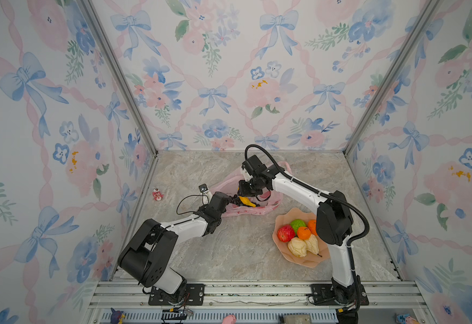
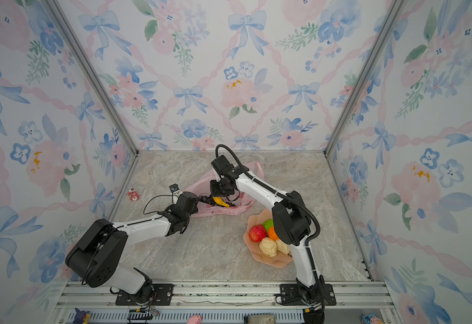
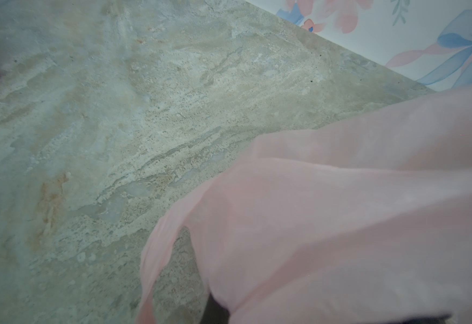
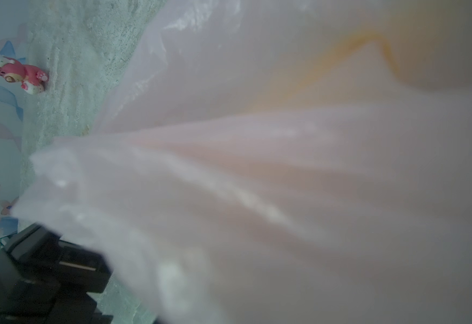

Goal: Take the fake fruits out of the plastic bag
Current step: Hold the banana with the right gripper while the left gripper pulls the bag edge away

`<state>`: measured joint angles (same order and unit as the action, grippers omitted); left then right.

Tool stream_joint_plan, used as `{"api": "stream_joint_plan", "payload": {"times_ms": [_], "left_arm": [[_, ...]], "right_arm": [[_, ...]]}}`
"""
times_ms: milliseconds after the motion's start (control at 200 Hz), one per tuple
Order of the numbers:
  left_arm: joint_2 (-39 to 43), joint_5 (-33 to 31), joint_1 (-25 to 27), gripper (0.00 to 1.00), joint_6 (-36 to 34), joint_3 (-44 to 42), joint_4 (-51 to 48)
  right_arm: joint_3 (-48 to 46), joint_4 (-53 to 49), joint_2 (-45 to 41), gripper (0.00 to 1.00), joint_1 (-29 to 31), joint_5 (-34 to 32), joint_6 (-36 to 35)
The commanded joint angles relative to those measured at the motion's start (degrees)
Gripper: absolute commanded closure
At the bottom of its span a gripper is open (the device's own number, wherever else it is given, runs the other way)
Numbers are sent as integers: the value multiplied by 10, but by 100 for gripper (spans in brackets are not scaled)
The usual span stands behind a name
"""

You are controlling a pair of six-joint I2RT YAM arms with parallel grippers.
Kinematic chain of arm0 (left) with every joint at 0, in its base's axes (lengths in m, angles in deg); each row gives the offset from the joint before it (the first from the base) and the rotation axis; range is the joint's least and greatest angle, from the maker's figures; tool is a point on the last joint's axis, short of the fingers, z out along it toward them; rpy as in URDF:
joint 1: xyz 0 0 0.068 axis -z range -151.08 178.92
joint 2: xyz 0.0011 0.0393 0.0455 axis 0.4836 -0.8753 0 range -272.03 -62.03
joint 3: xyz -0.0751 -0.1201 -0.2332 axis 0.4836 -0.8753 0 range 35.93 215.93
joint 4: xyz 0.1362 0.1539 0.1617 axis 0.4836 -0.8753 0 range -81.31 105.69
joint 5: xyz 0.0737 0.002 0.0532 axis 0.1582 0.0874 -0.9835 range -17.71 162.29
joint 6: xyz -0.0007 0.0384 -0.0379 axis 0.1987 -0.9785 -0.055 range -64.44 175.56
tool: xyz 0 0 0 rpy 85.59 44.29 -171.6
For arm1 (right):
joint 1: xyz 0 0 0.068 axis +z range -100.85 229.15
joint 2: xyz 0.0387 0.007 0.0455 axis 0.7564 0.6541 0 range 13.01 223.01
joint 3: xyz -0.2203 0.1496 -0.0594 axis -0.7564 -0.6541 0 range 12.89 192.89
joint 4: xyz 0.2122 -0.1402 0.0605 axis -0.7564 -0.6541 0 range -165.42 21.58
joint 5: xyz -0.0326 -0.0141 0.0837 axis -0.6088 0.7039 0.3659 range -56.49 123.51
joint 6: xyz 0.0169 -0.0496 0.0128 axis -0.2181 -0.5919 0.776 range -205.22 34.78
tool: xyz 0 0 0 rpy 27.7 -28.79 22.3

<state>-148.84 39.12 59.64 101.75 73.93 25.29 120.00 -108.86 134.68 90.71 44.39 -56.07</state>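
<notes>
the left claw (image 1: 231,200) is pressed together on the near-left rim of the plastic bag (image 1: 260,211). in the left wrist view the pink film spreads away from it, close before the lens. the right claw (image 1: 242,196) points down into the bag's mouth, right over one end of the banana (image 1: 248,202). its tips are hidden under the wrist in both top views and the right wrist view is veiled by film, so i cannot tell whether it is apart or clamped on anything. the dark grape bunch (image 1: 236,200) lies just left of the banana, between the two claws, and both fruits sit in the open mouth of the bag. the bag lies crumpled on the marbled surface (image 1: 229,252), around the middle and toward the far side. to its near right, apart from it, stands a peach scalloped plate (image 1: 302,262), partly covered by the right arm. on the plate lie a red fruit (image 1: 285,232), a green round fruit (image 1: 297,224), two oranges (image 1: 303,232) and two pale pears (image 1: 297,246), all packed together. a small red-and-white figurine (image 1: 157,194) stands by the left wall, well apart from the bag.
</notes>
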Motion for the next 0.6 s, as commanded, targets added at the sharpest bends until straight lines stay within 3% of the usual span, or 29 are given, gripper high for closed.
{"api": "stream_joint_plan", "payload": {"times_ms": [0, 175, 595], "left_arm": [[18, 15, -3, 100, 2, -13, 28], [37, 49, -3, 100, -14, -16, 53], [64, -23, -59, 100, 42, -34, -20]], "right_arm": [[25, -26, 22, 80, 15, 16, -3], [47, -60, 51, 81, 11, 10, -22], [34, -80, 4, 81, -12, 27, -72]]}}
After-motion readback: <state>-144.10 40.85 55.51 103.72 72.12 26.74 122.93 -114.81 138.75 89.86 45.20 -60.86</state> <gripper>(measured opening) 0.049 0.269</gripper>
